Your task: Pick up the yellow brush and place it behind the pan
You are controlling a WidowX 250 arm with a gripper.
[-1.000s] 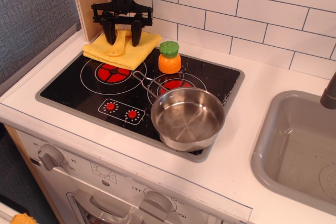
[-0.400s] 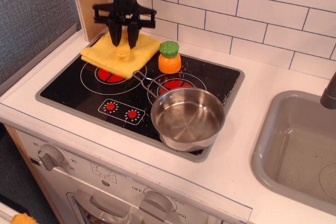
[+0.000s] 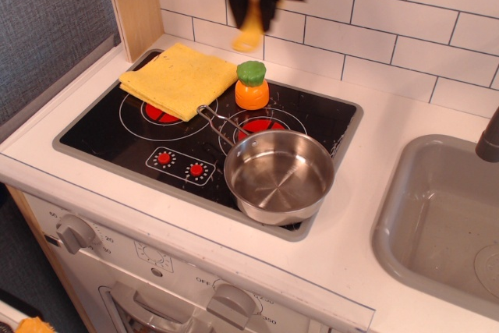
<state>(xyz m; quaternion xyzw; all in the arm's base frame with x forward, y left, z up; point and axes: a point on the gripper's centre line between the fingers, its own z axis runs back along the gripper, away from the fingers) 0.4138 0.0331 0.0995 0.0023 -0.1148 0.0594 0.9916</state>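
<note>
My gripper [image 3: 253, 7] is high at the back, in front of the white tiles, blurred by motion. It is shut on the yellow brush [image 3: 249, 30], which hangs down from the fingers, above and just behind the toy carrot. The pan [image 3: 278, 175], a shiny steel saucepan with a wire handle pointing back left, sits on the front right of the black hob [image 3: 117, 134]. The brush is in the air, well behind and left of the pan.
A folded yellow cloth [image 3: 181, 78] lies on the hob's back left burner. An orange toy carrot with green top [image 3: 252, 85] stands behind the pan's handle. A grey sink [image 3: 437, 224] is at the right. A wooden panel [image 3: 134, 1] stands at the back left.
The gripper closed on the brush over the yellow cloth, lifted it and moved up and to the right along the tiled wall. The cloth shifted slightly forward.
</note>
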